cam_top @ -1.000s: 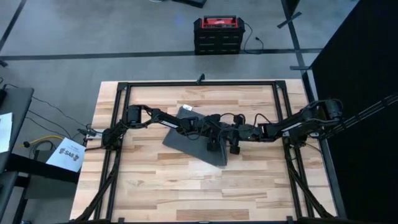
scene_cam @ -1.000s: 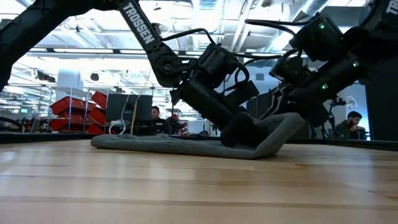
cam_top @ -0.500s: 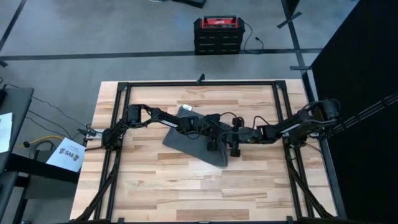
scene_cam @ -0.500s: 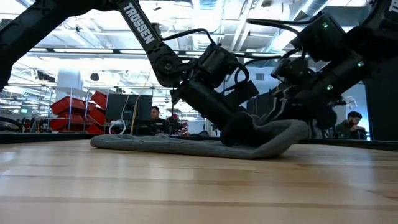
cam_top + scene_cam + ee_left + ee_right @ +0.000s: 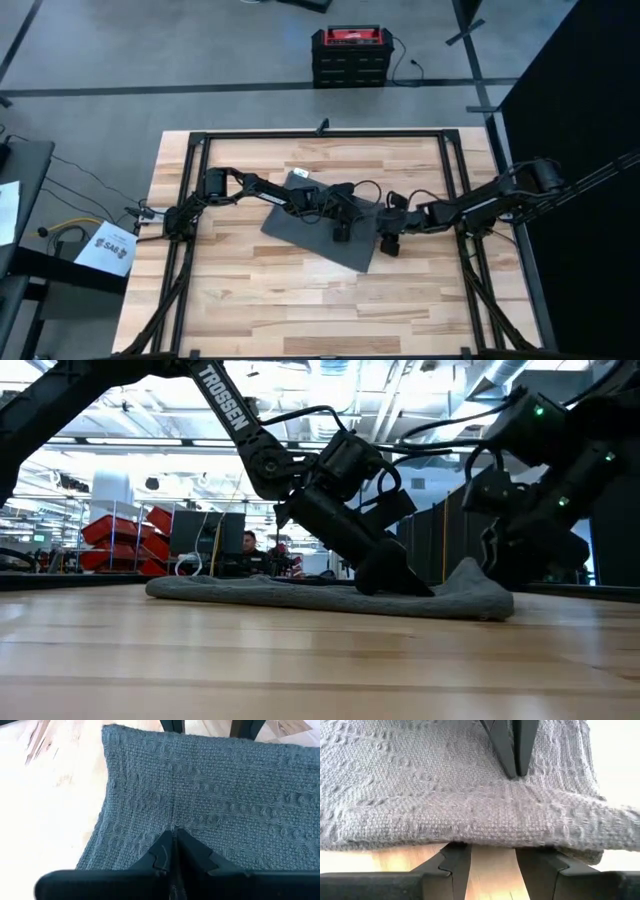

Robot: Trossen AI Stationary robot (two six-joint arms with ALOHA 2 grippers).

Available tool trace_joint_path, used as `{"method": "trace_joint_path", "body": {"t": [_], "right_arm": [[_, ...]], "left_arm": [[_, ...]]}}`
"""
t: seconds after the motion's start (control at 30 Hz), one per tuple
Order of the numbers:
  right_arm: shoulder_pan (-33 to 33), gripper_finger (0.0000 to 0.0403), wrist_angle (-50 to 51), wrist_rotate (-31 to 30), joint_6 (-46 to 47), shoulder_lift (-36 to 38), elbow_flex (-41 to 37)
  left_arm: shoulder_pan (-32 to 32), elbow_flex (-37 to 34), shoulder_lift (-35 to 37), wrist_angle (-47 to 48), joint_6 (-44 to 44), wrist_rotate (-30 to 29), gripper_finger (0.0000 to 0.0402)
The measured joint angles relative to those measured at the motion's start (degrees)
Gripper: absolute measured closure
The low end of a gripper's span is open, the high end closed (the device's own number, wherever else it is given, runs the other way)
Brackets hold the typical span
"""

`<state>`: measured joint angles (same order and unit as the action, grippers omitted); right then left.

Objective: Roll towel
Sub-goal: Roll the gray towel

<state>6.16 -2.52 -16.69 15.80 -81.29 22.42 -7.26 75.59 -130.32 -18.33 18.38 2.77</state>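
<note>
While left hand (image 5: 341, 232) presses, right hand (image 5: 388, 243) has towel's edge raised.

A: What is staying out of sight here?

B: From above, the left claw (image 5: 341, 232) is covering part of the towel (image 5: 300, 222), and its tips are too small to make out there.

A: And the right claw (image 5: 388, 244)?

B: In its own wrist view the towel's raised edge (image 5: 470, 820) is draping over the finger ends (image 5: 455, 862), so their tips are hiding behind the cloth. In the level view that claw is blending into a dark panel behind it.

A: The towel itself?

B: Both wrist views are cutting it off at the edges. The white tag (image 5: 302, 173) is showing only from above, too small to read.
</note>
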Motion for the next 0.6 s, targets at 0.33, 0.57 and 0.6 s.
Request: {"method": "trace_joint_path", "body": {"t": [0.33,0.57,0.6], "right_arm": [[0.21,0.0262,6.59,-0.66,7.61,0.82,0.21],[-2.25,0.0262,12.64,0.40,6.87,3.98,0.06],[-2.68,0.0262,13.09,0.57,6.83,4.02,0.06]], "left_arm": [[-0.05,0.04,0.00,0.21,-0.03,-0.15,0.0386],[-0.05,0.04,0.00,0.22,0.01,-0.16,0.0386],[-0.05,0.04,0.00,0.23,0.01,-0.16,0.0386]]}}
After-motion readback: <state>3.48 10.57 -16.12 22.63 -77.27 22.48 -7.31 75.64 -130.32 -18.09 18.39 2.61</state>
